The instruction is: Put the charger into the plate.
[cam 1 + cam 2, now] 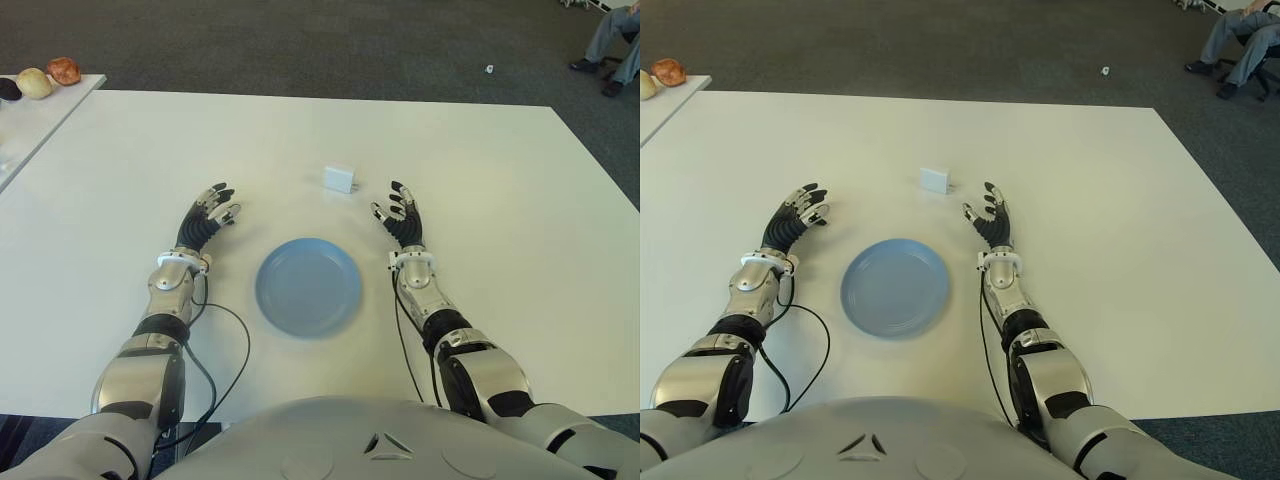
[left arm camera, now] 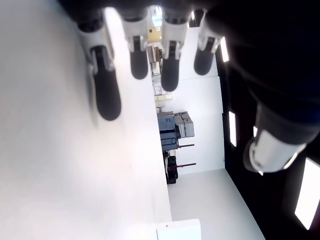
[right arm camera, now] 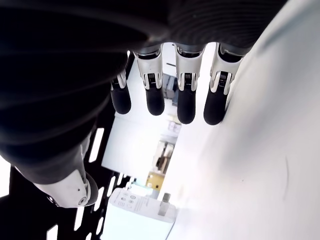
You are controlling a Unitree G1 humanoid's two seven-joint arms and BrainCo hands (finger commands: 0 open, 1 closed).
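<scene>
A small white charger (image 1: pixel 339 179) lies on the white table (image 1: pixel 480 160), just beyond the round blue plate (image 1: pixel 308 286). My right hand (image 1: pixel 402 216) is to the right of the plate, a short way right of and nearer than the charger, fingers spread and holding nothing. The right wrist view shows the charger (image 3: pixel 137 217) with its prongs close to that hand's thumb. My left hand (image 1: pixel 209 214) shows left of the plate, fingers extended and empty. The plate has nothing in it.
A second white table (image 1: pixel 40 115) at the far left carries several rounded food-like items (image 1: pixel 50 76). A person's legs (image 1: pixel 612 40) and a chair are at the far right on the dark carpet. Black cables (image 1: pixel 215 365) trail along both forearms.
</scene>
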